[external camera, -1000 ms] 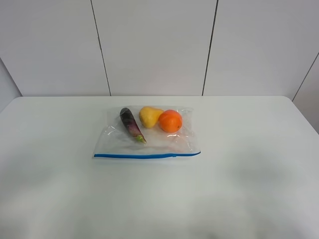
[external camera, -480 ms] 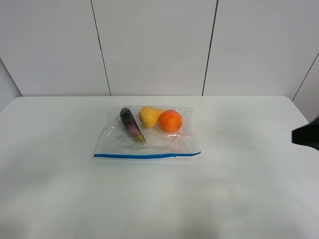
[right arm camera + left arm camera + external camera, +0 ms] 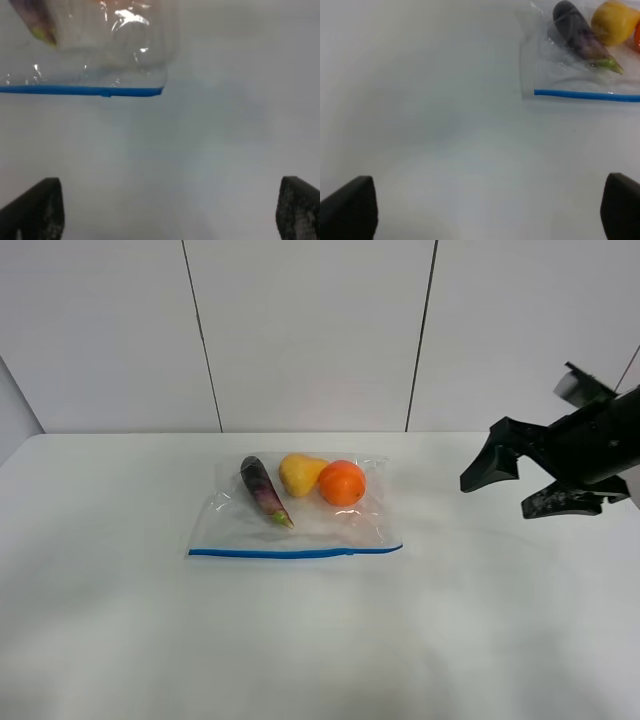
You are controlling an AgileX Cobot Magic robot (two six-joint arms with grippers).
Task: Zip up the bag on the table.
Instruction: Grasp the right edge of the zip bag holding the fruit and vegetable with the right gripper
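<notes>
The clear bag lies flat on the white table, its blue zipper strip along the near edge. Inside are an eggplant, a yellow pear and an orange. My right gripper hovers open above the table, well right of the bag. The right wrist view shows the strip's right end beyond the open fingers. My left gripper is open; the left wrist view shows the bag's left corner ahead of it. The left arm is out of the exterior view.
A white panelled wall stands behind the table's far edge. Bare tabletop surrounds the bag on all sides.
My right arm has come into the exterior view from the right edge and moved left toward the bag. The bag has not moved.
</notes>
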